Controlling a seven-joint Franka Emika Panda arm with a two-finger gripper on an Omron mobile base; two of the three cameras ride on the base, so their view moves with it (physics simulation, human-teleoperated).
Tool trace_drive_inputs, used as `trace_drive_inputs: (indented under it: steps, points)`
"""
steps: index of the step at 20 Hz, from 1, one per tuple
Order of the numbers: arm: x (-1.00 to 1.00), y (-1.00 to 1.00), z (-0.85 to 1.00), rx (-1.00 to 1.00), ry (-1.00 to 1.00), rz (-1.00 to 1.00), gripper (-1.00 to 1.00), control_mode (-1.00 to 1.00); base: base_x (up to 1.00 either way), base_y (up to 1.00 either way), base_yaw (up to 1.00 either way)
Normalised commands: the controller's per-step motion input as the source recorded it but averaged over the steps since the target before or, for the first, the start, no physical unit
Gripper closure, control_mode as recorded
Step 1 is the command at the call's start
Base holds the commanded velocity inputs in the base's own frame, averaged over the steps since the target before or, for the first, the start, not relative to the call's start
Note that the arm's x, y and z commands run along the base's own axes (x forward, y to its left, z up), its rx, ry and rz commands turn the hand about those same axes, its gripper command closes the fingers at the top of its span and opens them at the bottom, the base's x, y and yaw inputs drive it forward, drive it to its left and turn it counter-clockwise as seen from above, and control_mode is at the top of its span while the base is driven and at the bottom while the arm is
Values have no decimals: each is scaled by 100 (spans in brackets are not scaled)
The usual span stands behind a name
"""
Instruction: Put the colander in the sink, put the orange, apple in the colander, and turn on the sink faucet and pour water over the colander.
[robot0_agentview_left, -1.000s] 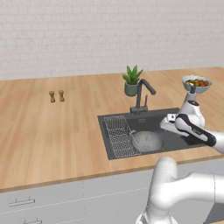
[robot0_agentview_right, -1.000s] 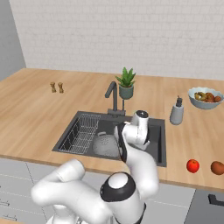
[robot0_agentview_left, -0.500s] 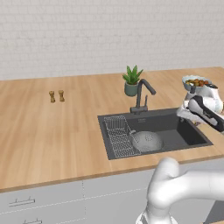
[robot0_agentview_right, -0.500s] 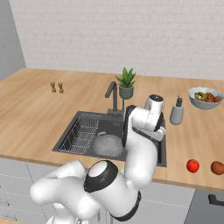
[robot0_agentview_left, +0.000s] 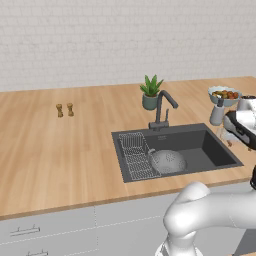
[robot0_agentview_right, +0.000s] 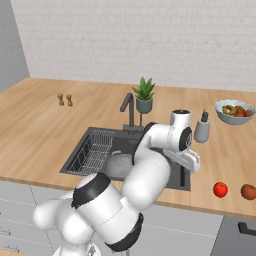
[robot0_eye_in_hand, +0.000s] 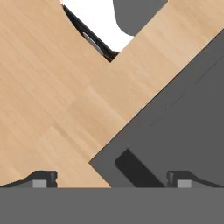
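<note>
Colander already sits in the sink, just beside the wire rack at the basin's nine o'clock end, so my judgement is that the fruit comes next. In the right base view the apple lies on the tabletop near its front edge, with the orange just beside it at three o'clock; the two look close but I cannot tell whether they touch. Both are well apart from the basin, past its right rim.

The jaws are spread wide and hold nothing. In the hand view they point down over the sink's right-hand corner, one tip over bare wood and the other above the dark rim. In the right base view the hand hangs over that same rim, and from it the apple lies at about four o'clock, down toward the front edge of the tabletop, with the orange farther along the same line. The apple is therefore the nearer pick.

Both fruits are round, so no long axis dictates the wrist angle. What matters is travel toward four o'clock, then a straight descent. The risk I see is a finger nudging the orange while closing on the apple.
</note>
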Motion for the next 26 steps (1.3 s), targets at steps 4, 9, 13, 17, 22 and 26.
trace_drive_inputs:
  steps: [4, 9, 13, 17, 22, 26]
  points:
    - [-80, -76, 1, -1, 2, -30, -100, -100, 0, 0, 0]
    - [-31, -66, 0, 0, 0, -19, -100, -100, 0, 0, 0]
    - [1, -44, 0, 0, 0, -1, -100, -100, 0, 0, 0]
    - [4, -49, 0, 0, 0, 0, -100, -100, 0, 0, 0]
    - [2, -47, 0, 0, -5, 0, -100, -100, 0, 0, 0]
    - [14, -7, 0, 0, -14, 4, -100, -100, 0, 0, 0]
